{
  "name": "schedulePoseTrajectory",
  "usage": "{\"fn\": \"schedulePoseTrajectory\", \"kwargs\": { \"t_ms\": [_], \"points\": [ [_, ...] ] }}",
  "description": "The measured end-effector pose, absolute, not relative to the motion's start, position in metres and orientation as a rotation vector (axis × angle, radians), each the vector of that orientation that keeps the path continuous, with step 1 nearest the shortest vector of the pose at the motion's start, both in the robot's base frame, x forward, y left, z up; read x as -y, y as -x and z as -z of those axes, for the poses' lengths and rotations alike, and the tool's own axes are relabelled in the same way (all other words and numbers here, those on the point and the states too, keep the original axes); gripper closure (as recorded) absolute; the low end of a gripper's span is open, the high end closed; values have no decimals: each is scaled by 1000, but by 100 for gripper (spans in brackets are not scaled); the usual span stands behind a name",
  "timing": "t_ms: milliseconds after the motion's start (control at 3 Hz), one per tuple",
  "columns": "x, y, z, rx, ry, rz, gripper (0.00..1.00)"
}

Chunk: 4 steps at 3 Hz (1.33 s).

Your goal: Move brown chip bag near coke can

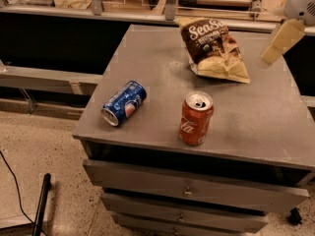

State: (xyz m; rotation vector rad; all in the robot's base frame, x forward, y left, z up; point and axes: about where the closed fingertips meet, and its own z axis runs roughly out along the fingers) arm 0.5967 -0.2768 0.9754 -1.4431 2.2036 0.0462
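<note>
My gripper (pixel 281 39) hangs upper right over the table's (pixel 266 117) back edge; how open, I cannot tell; bag not in it | bag (pixel 215 48) flat at the back, view-left and below gripper, long axis roughly front-to-back | coke can (pixel 196 119) upright toward the front, apart from bag | drawers (pixel 187 191) shut, contents hidden

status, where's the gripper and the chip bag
Gripper high right, clear of brown chip bag. Bag at back of cabinet top, apart from upright coke can. Blue can lying left, not in the way.
</note>
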Motion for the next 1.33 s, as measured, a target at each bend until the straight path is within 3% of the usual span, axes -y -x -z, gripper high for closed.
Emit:
{"fn": "schedulePoseTrajectory", "kwargs": {
  "t_ms": [667,1333],
  "points": [
    [256,-663,-1010,-2063,1056,-178,0],
    [226,-680,-985,-2076,911,-137,0]
  ]
}}
